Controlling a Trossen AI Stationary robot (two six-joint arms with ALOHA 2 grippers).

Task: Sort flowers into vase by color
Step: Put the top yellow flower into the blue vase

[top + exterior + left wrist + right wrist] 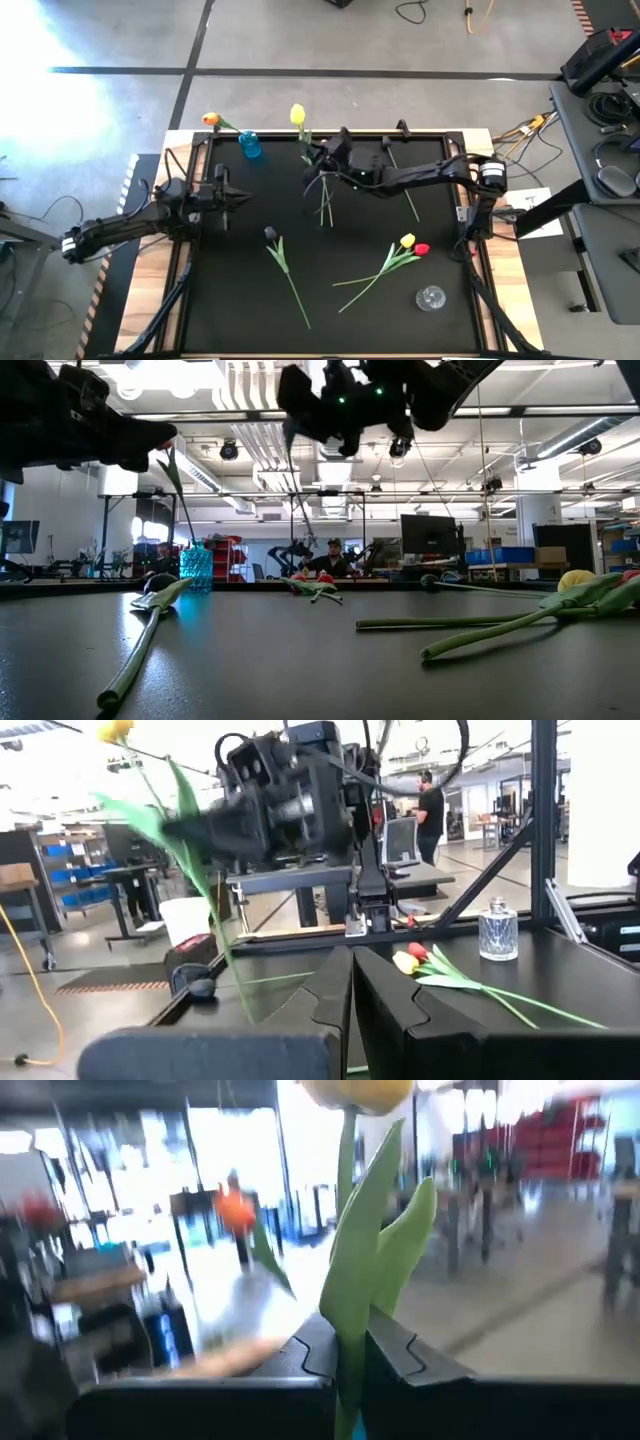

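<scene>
Orange flower [210, 119] in blue vase [249, 145]; right gripper [345, 1355] clamped on yellow flower [297, 114] stem, lifted; left gripper [350, 982] closed, empty; clear vase [431, 298] empty; several flowers lie unsorted on table [240, 290].

Right tool [350, 1352] raised over table's far half, clamped; left tool [352, 982] closed, idle.

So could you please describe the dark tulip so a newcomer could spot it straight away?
Start at the black table seen from above and look just left of its middle. The dark tulip lies flat there, alone, stem trailing toward the front edge. Its purple-black head sets it apart from the yellow and red tulips.
</scene>
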